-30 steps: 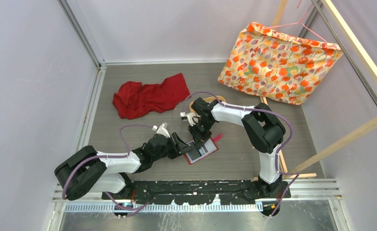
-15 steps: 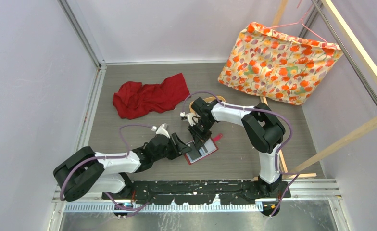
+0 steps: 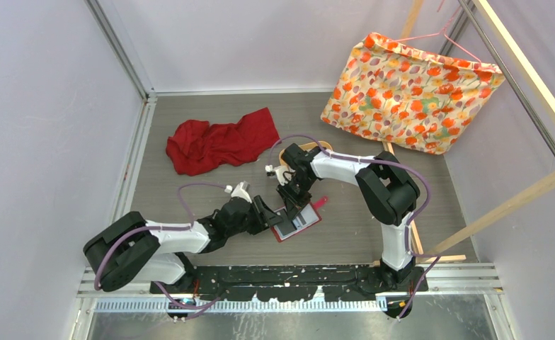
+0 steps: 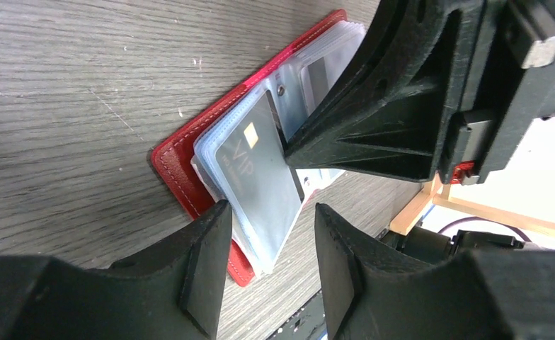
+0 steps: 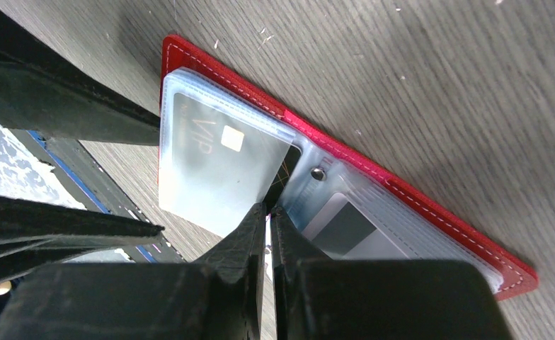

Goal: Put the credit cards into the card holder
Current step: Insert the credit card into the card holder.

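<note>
Card holder: red leather-look cover, pale stitching, glossy clear plastic sleeves. Worktop: matt grey wood-grain. Left claw: matt black plastic.

White arm links, blk joints, purple cables.

I am looking at a grey wood-grain tabletop enclosed by plain lavender walls. Bare pale wooden beams are crossing the right side.
</note>
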`<action>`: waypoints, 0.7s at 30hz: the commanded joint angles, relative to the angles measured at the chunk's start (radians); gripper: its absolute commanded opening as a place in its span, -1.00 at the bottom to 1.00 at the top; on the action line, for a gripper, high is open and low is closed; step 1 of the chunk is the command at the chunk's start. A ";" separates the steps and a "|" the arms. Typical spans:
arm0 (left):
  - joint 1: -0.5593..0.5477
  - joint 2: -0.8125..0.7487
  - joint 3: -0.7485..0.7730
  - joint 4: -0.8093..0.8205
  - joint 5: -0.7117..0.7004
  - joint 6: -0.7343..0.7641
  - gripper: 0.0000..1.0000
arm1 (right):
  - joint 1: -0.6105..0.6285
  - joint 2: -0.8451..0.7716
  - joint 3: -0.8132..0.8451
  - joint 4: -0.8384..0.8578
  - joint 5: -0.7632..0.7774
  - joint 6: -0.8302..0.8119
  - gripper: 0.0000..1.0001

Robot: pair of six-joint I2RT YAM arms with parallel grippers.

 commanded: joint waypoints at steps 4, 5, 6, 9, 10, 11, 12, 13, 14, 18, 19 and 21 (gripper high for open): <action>-0.005 -0.090 0.019 -0.031 -0.009 0.006 -0.05 | 0.004 0.021 0.018 -0.001 0.041 -0.019 -0.76; -0.005 -0.106 0.017 -0.042 -0.013 0.005 -0.04 | 0.004 0.022 0.018 -0.001 0.040 -0.019 -0.76; -0.005 -0.114 0.013 -0.050 -0.016 0.006 -0.03 | 0.005 0.022 0.018 -0.001 0.041 -0.019 -0.76; -0.005 -0.124 0.007 -0.050 -0.022 0.007 -0.02 | 0.005 0.025 0.018 -0.001 0.041 -0.020 -0.76; -0.005 -0.121 0.007 -0.046 -0.022 0.009 -0.01 | 0.004 0.025 0.018 -0.001 0.041 -0.020 -0.76; -0.005 -0.117 0.007 -0.040 -0.022 0.009 -0.01 | 0.005 0.025 0.018 -0.001 0.041 -0.020 -0.76; -0.005 -0.110 0.008 -0.029 -0.021 0.010 -0.01 | 0.004 0.025 0.019 -0.001 0.041 -0.020 -0.76; -0.005 -0.100 0.009 -0.017 -0.019 0.011 -0.01 | 0.005 0.024 0.019 -0.002 0.040 -0.020 -0.76; -0.005 -0.090 0.010 -0.004 -0.015 0.011 -0.01 | 0.004 0.025 0.019 -0.003 0.041 -0.020 -0.75; -0.005 -0.051 0.018 0.032 -0.001 0.007 -0.01 | 0.005 0.024 0.019 -0.004 0.039 -0.022 -0.75; -0.005 -0.048 0.018 0.029 -0.001 0.006 -0.01 | 0.005 0.023 0.019 -0.004 0.040 -0.022 -0.75; -0.005 -0.055 0.018 0.006 -0.007 0.007 0.00 | 0.005 0.023 0.019 -0.004 0.038 -0.023 -0.74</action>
